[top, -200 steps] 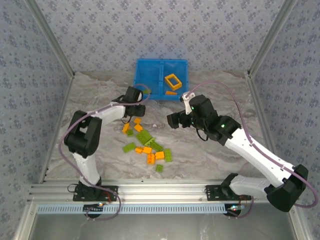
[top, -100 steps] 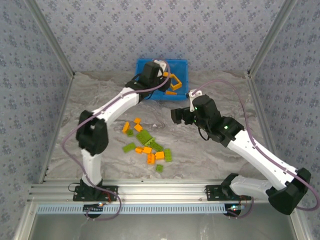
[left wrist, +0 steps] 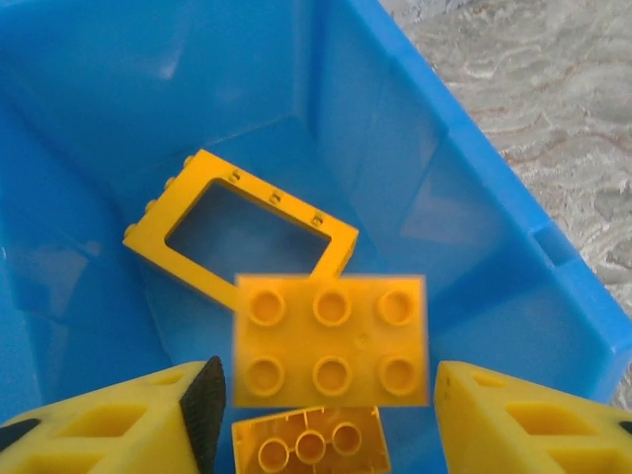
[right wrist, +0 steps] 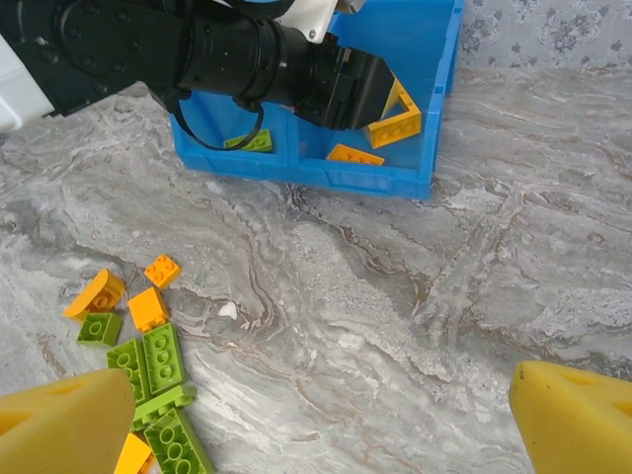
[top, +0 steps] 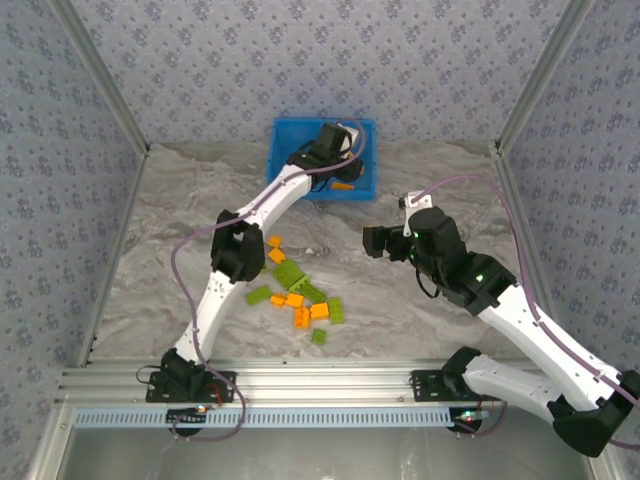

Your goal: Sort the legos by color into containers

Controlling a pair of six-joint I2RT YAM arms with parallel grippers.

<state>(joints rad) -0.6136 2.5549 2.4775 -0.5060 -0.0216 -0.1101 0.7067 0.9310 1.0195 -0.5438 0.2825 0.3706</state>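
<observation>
Table [top: 180, 200]: grey-white marbled, flat, matte. Blue bin [top: 282, 128] at its far edge: smooth glossy plastic, two compartments, middle divider, low sloped walls.

Left gripper [left wrist: 321, 395] hangs over the right compartment, jaws apart, gripping nothing. An orange 2x3 brick [left wrist: 331, 341] shows between them, clear of both. Its edges are blurred, so cannot tell if it is dropping or lying. Right gripper [top: 372, 242] over bare table near the bin, jaws wide, empty.

In the right compartment: hollow orange frame [left wrist: 272, 196] with studded rim, lying flat, and a small translucent orange piece [left wrist: 308, 446]. One green brick [right wrist: 247, 141] in the left compartment. Loose pile [top: 295, 292] of orange and lime bricks mid-table, several touching.

Risks:
- The hard, slick brick could bounce off the frame and over the low wall.
- The left arm is stretched long, so pulling back low might clip the rim and shove the light bin.
- Pile pieces are thin and packed, so jaws may pinch two colours together or slip off.
</observation>
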